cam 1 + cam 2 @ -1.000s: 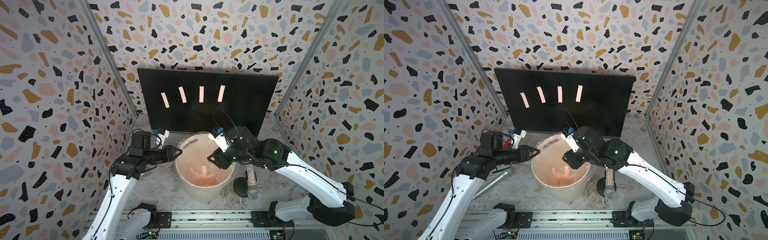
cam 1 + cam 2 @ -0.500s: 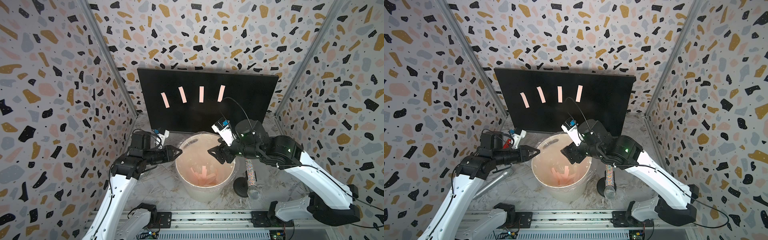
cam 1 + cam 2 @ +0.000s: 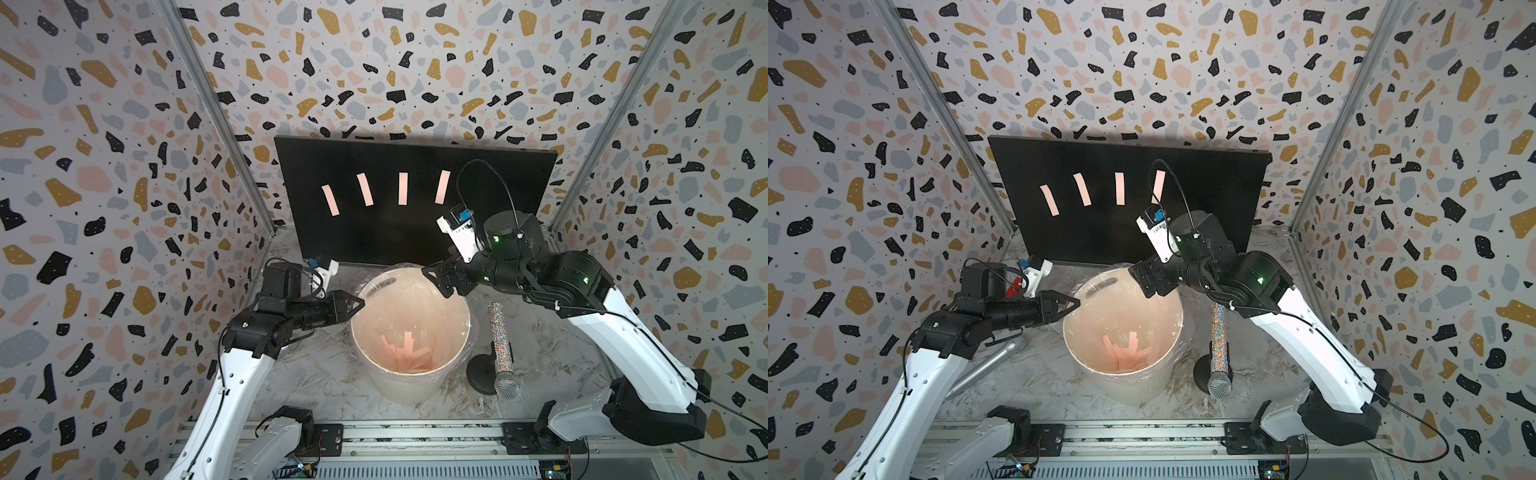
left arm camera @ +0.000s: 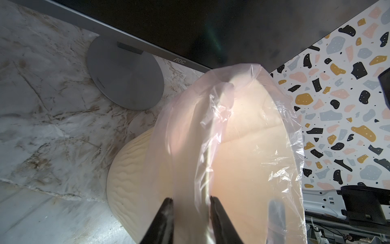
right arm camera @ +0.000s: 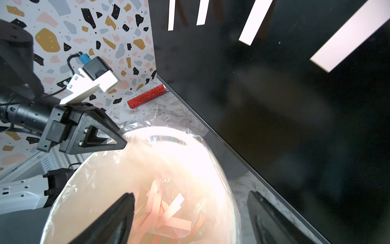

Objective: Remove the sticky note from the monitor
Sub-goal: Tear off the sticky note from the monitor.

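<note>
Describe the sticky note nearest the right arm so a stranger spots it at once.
Find the black monitor against the back wall; four pink strips line its screen. The sticky note is the row's end strip on the right arm's side, tilting away from the rest.

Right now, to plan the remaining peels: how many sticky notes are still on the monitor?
4, in one row on the monitor: leftmost note, second note, third note, rightmost note. The right arm hides no more.
</note>
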Motion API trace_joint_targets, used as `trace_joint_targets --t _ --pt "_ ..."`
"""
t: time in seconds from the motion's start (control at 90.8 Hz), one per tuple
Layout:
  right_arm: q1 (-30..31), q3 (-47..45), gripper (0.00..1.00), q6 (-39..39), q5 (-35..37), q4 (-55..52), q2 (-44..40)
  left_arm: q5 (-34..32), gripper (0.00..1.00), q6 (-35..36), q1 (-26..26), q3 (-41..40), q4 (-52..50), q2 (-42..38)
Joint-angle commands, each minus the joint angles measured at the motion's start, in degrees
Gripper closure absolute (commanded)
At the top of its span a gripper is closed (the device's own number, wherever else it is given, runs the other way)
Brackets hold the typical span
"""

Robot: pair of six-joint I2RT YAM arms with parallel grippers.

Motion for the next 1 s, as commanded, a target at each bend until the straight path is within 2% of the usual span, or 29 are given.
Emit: trace_joint_targets --t 0.0,0.231,0.507,0.991 --pt "-1.6 3.7 0.10 -0.4 -0.8 -0.6 1.0 0.5 0.70 0.3 -0.2 0.3 0.0 0.5" --pt "-6.6 5.7 0.10 2.0 -3.9 2.0 3.1 0.5 0.70 0.5 -0.2 0.6 -0.4 0.6" --pt "-14.3 5.2 0.13 8.7 -10.8 7.9 5.3 0.4 0.70 0.5 -0.2 0.9 -0.5 0.9" --pt "-23.1 3.5 0.29 21.8 -21.0 20.3 9.1 0.0 0.70 1.0 -0.2 1.3 -1.2 1.3"
